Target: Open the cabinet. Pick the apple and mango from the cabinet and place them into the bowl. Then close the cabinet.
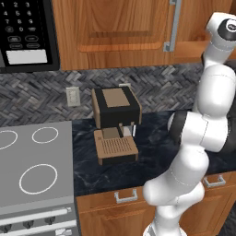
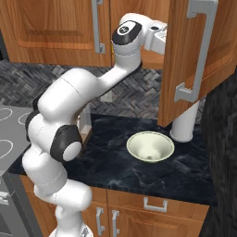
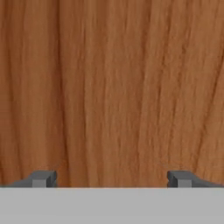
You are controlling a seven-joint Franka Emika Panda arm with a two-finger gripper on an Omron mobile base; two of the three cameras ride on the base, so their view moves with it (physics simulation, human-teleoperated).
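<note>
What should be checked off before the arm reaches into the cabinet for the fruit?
1. Cabinet door open: ok; the right door has swung out over the counter.
2. Gripper open: ok; the fingertips stand wide apart with nothing between them.
3. Bowl ready: ok; it sits upright and empty on the dark counter under the open door.
4. Apple and mango located: cannot tell; the hand view faces plain wood close up.
5. Hand clear of the door: cannot tell; the door hides the gripper in the right base view.
</note>
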